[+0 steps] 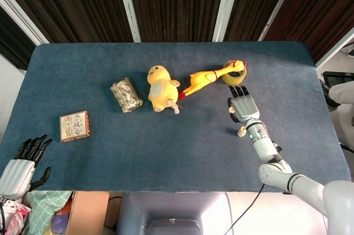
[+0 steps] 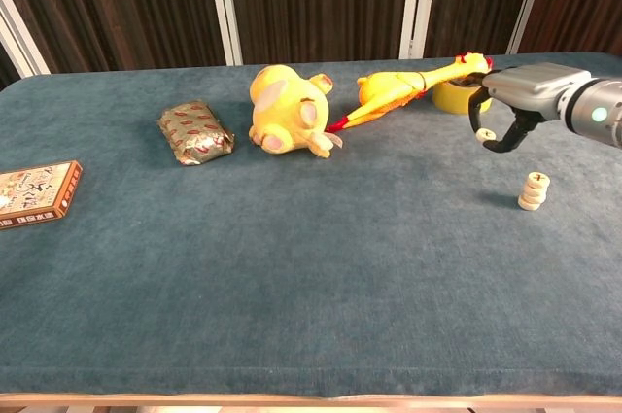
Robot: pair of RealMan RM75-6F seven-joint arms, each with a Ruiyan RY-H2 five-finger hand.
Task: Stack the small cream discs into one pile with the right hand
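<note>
The small box (image 1: 74,125) near the bench's (image 1: 166,152) left edge and the foil-wrapped packet (image 1: 126,95) both carry print too small to read. The right robot hand (image 1: 241,104) hovers palm-down above the bench, just beside the pile of cream discs (image 2: 533,190), fingers extended forward toward the yellow tape roll (image 1: 235,73) and thumb curled under, pinching one cream disc (image 2: 483,134). The left robot hand (image 1: 21,164) hangs off the bench's near-left corner, fingers apart and holding nothing.
</note>
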